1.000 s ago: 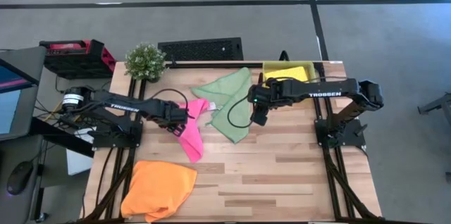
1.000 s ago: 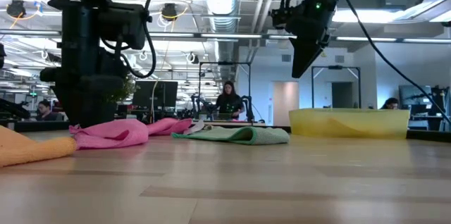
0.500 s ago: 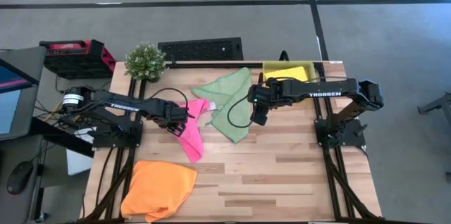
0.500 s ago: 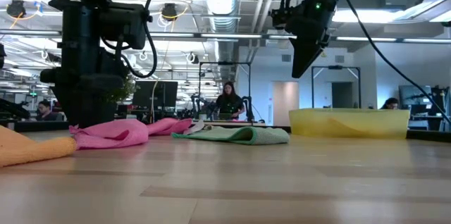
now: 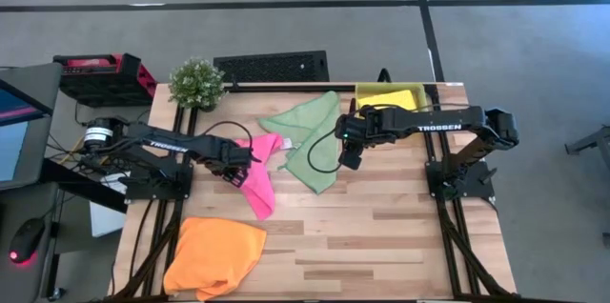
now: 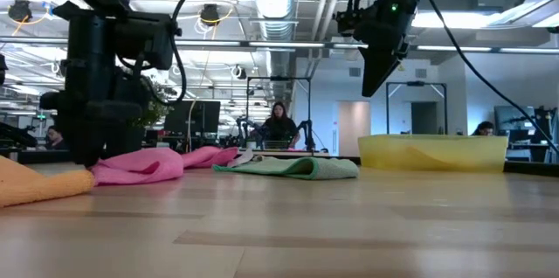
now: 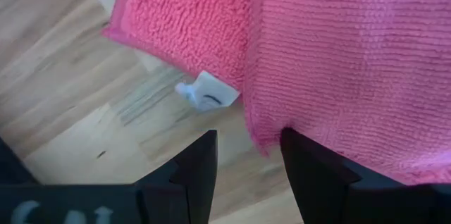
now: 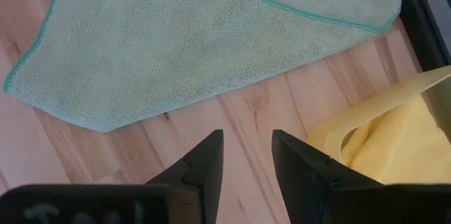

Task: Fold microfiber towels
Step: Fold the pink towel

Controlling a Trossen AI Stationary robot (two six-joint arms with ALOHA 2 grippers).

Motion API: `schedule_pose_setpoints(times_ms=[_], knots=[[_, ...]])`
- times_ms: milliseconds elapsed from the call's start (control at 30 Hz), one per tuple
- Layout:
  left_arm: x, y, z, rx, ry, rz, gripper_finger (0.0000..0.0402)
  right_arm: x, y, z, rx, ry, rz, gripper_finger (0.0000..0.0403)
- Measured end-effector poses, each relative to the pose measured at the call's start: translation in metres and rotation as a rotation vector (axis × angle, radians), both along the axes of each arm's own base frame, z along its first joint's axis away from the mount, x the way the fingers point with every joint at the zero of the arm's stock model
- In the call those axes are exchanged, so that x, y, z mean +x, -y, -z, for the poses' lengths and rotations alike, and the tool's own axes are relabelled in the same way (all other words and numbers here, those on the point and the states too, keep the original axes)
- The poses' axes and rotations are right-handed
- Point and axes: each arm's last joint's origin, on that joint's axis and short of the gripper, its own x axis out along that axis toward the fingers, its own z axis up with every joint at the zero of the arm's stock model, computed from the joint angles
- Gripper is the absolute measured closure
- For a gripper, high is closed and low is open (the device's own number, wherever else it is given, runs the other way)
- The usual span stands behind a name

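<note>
The hot pink towel (image 5: 259,177) lies crumpled left of the table's middle, its white tag (image 7: 208,94) on the wood. My left gripper (image 7: 246,157) points down, low over the towel's left edge, open, with a corner of that edge (image 7: 264,138) between its fingers. The pale green towel (image 5: 310,139) lies spread at the far middle. My right gripper (image 5: 349,158) hangs open, high above the green towel's right edge (image 8: 134,115). The orange towel (image 5: 214,255) lies heaped at the near left. The yellow towel (image 8: 402,139) sits in the tray (image 5: 367,91). My left gripper stands astride the pink towel's edge corner with its fingers open and pointing down. I cannot tell whether a fingertip (image 7: 303,160) touches the cloth.
A small potted plant (image 5: 197,82) and a black grid-like block (image 5: 272,65) stand along the far edge. Bare wood (image 5: 381,236) fills the near right of the table. People and desks show in the room behind.
My left gripper has sunk a little toward the pink towel's left edge and edged toward the table's left, its fingers still open. The towels lie as before.
</note>
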Motion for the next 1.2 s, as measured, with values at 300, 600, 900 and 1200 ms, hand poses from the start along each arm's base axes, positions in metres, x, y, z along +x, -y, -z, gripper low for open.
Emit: schedule_pose_setpoints(times_ms=[300, 600, 900, 1200], knots=[[0.007, -0.001, -0.001, 0.011, 0.054, 0.089, 0.0248, 0.0, 0.0, 0.0, 0.0, 0.0, 0.0, 0.0258], [0.008, -0.001, -0.001, 0.003, 0.065, 0.1, 0.0248, 0.0, 0.0, 0.0, 0.001, 0.0, 0.0, 0.0258], [0.012, 0.004, -0.003, -0.049, 0.1, 0.136, 0.0248, 0.0, 0.0, 0.0, 0.009, 0.008, 0.023, 0.0258], [0.023, 0.009, -0.015, -0.042, 0.136, 0.194, 0.0248, 0.0, 0.0, 0.0, 0.009, 0.008, 0.023, 0.0258]])
